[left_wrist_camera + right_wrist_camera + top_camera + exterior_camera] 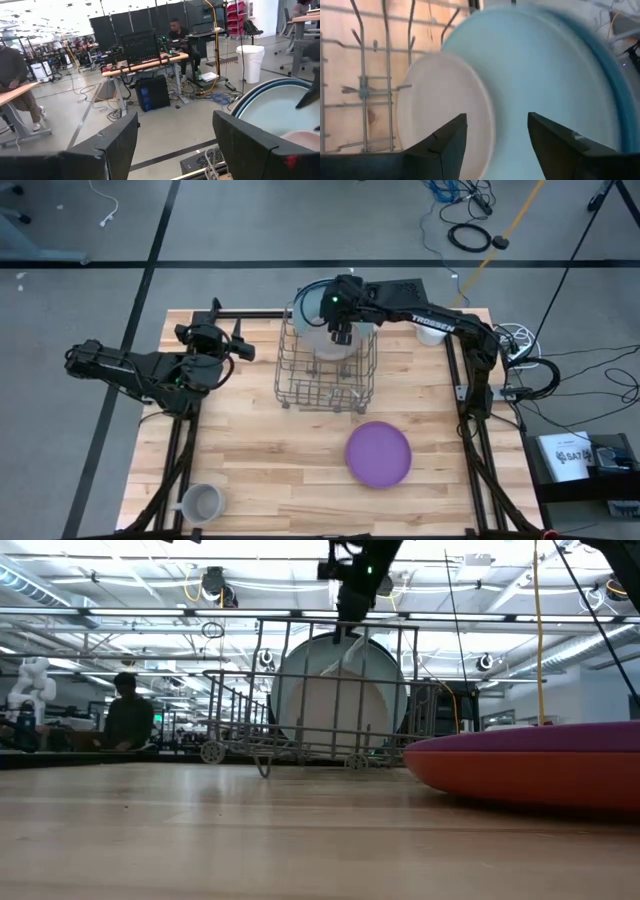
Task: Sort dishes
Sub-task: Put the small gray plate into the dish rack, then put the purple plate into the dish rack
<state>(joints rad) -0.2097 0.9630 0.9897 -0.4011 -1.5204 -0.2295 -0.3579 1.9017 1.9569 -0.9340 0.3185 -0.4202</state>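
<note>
Right gripper [342, 332] sits directly above the wire rack [300, 385], over its far half, fingers spread with nothing between them. Right wrist view shows the gap: both dark fingers apart, and past them a small pale plate [442, 107] standing on edge against a large light blue plate [545, 85], with a darker blue rim behind that. Low view agrees: plates upright in the rack, gripper just over their top edge, not touching as far as I can tell.

Read: a plate has just been slotted and let go. This is the release end of a placement, not a pickup.

Left gripper [215, 340] is parked on the rack's left, well apart from it, fingers wide open, empty. Idle.

Remaining work: purple plate [379, 453] lies flat on the table [260, 470], on the near-right side of the rack, clear of it. In the low view there's an orange band under the purple, so probably an orange plate stacked beneath. Can't confirm from above; the purple one covers it.

White mug [203, 502] sits far near-left of the rack, likely part of the sort too.

Next move, my guess:
- right arm lifts straight up clear of the rack wires before it travels
- go to the purple plate
- flat plate on flat wood means an edge grab at the rim, low approach
- then tip upright and drop into a free slot nearer than the standing plates
</note>
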